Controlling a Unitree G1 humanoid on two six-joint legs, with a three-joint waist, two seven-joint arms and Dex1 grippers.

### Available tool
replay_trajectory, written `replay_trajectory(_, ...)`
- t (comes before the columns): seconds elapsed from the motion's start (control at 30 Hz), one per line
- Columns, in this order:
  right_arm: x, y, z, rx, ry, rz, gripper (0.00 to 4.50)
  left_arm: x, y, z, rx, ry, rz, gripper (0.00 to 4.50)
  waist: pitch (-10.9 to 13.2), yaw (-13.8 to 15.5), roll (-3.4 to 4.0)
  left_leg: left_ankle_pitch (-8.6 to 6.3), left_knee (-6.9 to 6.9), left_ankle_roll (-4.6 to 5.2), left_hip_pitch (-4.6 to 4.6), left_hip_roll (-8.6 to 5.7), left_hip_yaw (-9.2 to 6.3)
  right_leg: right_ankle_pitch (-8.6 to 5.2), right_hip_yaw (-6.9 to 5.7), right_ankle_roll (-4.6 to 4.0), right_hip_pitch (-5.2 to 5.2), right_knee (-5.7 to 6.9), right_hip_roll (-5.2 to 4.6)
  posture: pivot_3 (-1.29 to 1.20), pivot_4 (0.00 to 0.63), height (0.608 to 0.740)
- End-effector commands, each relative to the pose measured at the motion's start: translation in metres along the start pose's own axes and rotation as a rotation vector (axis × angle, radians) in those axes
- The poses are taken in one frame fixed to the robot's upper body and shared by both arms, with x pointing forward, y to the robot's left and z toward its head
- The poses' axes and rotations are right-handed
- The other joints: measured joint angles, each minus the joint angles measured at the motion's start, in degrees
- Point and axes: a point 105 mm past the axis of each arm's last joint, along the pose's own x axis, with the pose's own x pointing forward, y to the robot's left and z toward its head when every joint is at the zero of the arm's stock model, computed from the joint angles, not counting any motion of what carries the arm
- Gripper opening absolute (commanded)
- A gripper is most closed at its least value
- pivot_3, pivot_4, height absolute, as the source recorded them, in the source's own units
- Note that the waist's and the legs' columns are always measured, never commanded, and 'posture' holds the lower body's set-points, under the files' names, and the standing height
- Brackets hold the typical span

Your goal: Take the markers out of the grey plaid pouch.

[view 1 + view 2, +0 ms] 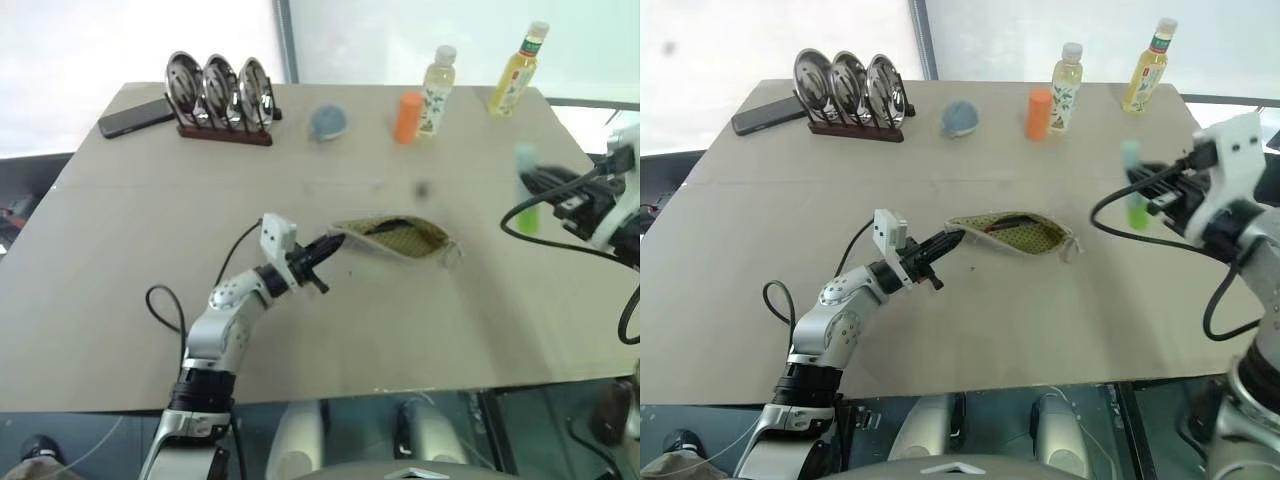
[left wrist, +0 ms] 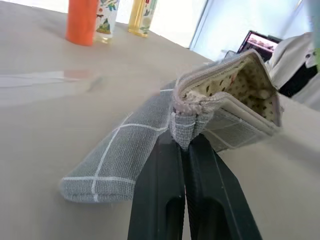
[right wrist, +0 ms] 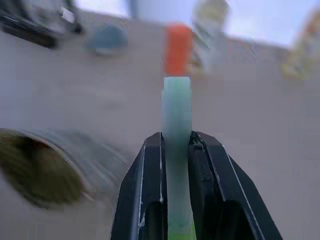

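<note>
Your right gripper [image 3: 176,145] clamps the highlighter [image 3: 177,130]; set it down by the table's [image 1: 120,300] right edge while your left gripper [image 2: 187,142] pinches the pouch [image 1: 1015,235].

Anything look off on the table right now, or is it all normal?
Nothing spilled or damaged. The grey plaid pouch lies open, one end pinched by the left gripper; the right gripper holds the green highlighter off the table.

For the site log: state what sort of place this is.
Probably a lab or test room: one plain table with unrelated items, a rack of metal dishes, drink bottles, a phone.
</note>
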Motion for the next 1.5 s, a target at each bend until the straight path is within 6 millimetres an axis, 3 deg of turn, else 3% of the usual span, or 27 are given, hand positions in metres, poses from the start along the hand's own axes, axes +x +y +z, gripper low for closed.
replay_trajectory(0.03,0.025,-0.028,-0.033,-0.077,0.116,-0.088,0.14,0.001,-0.003,0.005,0.055,-0.019,-0.006,0.00,0.0,-0.3,0.03,0.00,0.00,0.00,0.01,0.00,0.01,0.00,0.03,0.00,-0.01,0.01,0.03,0.00,0.150,0.740)
replay_trajectory(0.1,0.040,-0.037,-0.053,-0.085,0.174,-0.098,0.14,0.001,-0.004,0.006,0.064,-0.026,-0.009,0.00,0.0,-0.5,0.05,0.01,0.00,0.01,0.06,0.02,-0.01,0.00,0.06,0.01,0.00,0.04,0.12,0.00,0.150,0.740)
replay_trajectory(0.2,0.053,-0.042,-0.067,-0.110,0.214,-0.083,0.14,0.001,-0.002,0.009,0.066,-0.036,-0.001,0.00,0.1,-0.4,0.14,0.01,0.01,0.01,0.07,0.03,-0.03,0.00,0.08,0.03,0.00,0.07,0.17,0.00,0.150,0.740)
replay_trajectory(0.33,0.057,-0.039,-0.067,-0.143,0.206,-0.058,1.99,-0.002,-0.004,0.010,0.060,-0.044,-0.005,0.00,0.1,-0.1,0.13,0.01,0.01,0.01,0.03,0.02,-0.03,0.00,0.10,0.04,0.03,0.01,0.19,0.00,0.150,0.740)
replay_trajectory(0.4,0.052,-0.034,-0.057,-0.173,0.156,-0.051,2.94,-0.004,-0.005,0.012,0.042,-0.053,-0.010,0.00,0.1,0.2,0.15,0.01,0.00,0.02,0.01,0.02,-0.03,0.00,0.10,0.04,0.02,-0.01,0.19,0.00,0.150,0.740)
replay_trajectory(0.5,0.032,-0.010,-0.022,-0.201,-0.001,0.032,2.94,-0.006,-0.006,0.015,-0.014,-0.067,-0.021,0.00,0.1,0.3,0.18,0.01,-0.06,0.01,0.00,0.03,-0.05,-0.01,0.09,0.05,0.00,-0.02,0.21,0.00,0.150,0.740)
replay_trajectory(0.6,0.008,0.034,0.007,-0.234,-0.115,0.201,2.94,-0.006,-0.008,0.018,-0.080,-0.073,-0.050,0.00,0.1,0.1,0.22,0.01,-0.07,0.01,-0.01,0.04,-0.07,-0.02,0.08,0.07,0.00,-0.03,0.22,0.00,0.150,0.740)
replay_trajectory(0.73,-0.004,0.098,0.018,-0.247,-0.171,0.408,1.19,-0.002,-0.017,0.022,-0.167,-0.069,-0.119,0.00,0.1,0.1,0.16,0.00,-0.03,0.00,0.11,0.10,-0.13,-0.10,0.02,0.20,0.10,-0.02,0.23,0.00,0.150,0.740)
replay_trajectory(0.8,0.001,0.123,0.019,-0.225,-0.186,0.471,0.12,0.000,-0.025,0.024,-0.198,-0.063,-0.178,0.00,0.1,0.0,0.17,0.00,0.03,0.00,0.14,0.11,-0.15,-0.10,0.01,0.20,0.10,0.00,0.23,0.00,0.150,0.740)
replay_trajectory(0.83,0.004,0.131,0.019,-0.217,-0.185,0.488,0.05,0.001,-0.028,0.025,-0.209,-0.061,-0.199,0.00,0.1,0.0,0.17,0.00,0.06,0.00,0.13,0.11,-0.15,-0.10,0.01,0.21,0.09,0.02,0.23,0.00,0.150,0.740)
replay_trajectory(1.0,0.040,0.145,0.005,-0.157,-0.135,0.462,0.05,0.000,-0.043,0.026,-0.245,-0.033,-0.293,0.00,0.1,0.1,0.12,0.00,0.11,0.00,0.04,0.07,-0.16,0.00,0.03,0.04,0.09,0.00,0.19,0.00,0.150,0.740)
replay_trajectory(1.1,0.061,0.146,-0.008,-0.212,-0.090,0.431,0.05,-0.004,-0.054,0.025,-0.261,-0.009,-0.356,0.00,0.1,0.2,0.14,0.00,0.10,0.01,0.01,0.04,-0.13,0.01,0.05,0.03,0.08,-0.01,0.20,0.00,0.150,0.740)
replay_trajectory(1.23,0.053,0.147,-0.007,-0.231,-0.052,0.506,0.05,-0.009,-0.060,0.022,-0.264,0.021,-0.396,0.00,0.1,0.2,0.18,0.01,0.04,0.01,-0.03,0.05,-0.14,0.00,0.04,0.03,0.05,0.01,0.23,0.00,0.150,0.740)
replay_trajectory(1.33,0.042,0.145,-0.016,-0.355,-0.002,0.552,0.05,-0.011,-0.062,0.020,-0.295,0.026,-0.406,0.00,0.1,0.2,0.18,0.01,0.04,0.01,-0.03,0.05,-0.15,0.00,0.04,0.04,0.06,-0.01,0.24,0.00,0.150,0.740)
replay_trajectory(1.47,0.032,0.149,-0.025,-0.650,0.018,0.584,1.70,-0.013,-0.068,0.018,-0.432,0.032,-0.448,0.00,0.1,0.1,0.17,0.00,0.07,0.01,0.01,0.06,-0.15,-0.02,0.03,0.06,0.03,-0.03,0.23,0.00,0.150,0.740)
replay_trajectory(1.5,0.030,0.151,-0.028,-0.709,0.022,0.606,1.70,-0.015,-0.068,0.018,-0.492,0.035,-0.456,0.00,0.1,0.1,0.17,0.00,0.07,0.01,0.01,0.07,-0.14,-0.05,0.04,0.12,0.01,-0.02,0.23,0.00,0.150,0.740)
